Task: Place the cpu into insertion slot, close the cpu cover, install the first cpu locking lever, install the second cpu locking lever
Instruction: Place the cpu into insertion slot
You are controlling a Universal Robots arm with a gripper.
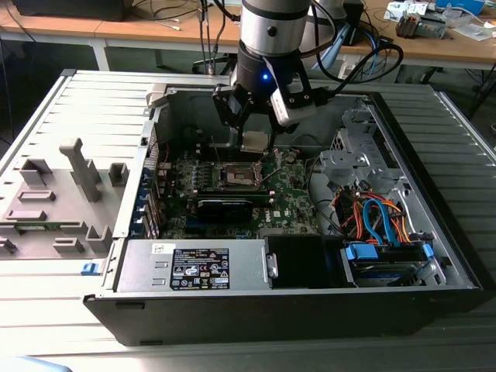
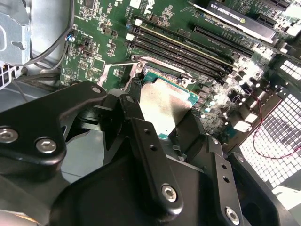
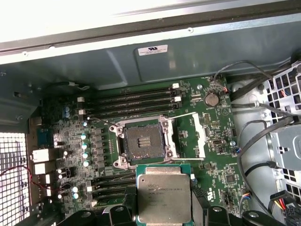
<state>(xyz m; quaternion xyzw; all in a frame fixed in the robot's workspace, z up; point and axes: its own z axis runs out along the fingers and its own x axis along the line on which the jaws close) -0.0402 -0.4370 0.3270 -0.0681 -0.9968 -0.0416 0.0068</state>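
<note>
While clamped in the pincer [image 3: 163,208], the cpu [image 3: 164,193] sits level, metal top upward.

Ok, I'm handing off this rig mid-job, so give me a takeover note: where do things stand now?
The gripper: jaws shut on the small square silvery-topped cpu, held above the green board, not yet in its socket.
Square dark-centred, metal-rimmed insertion slot: empty.
Thin silvery cpu cover frame: swung open beside it.
Done: cpu in grasp.
Left: all four task steps.
</note>
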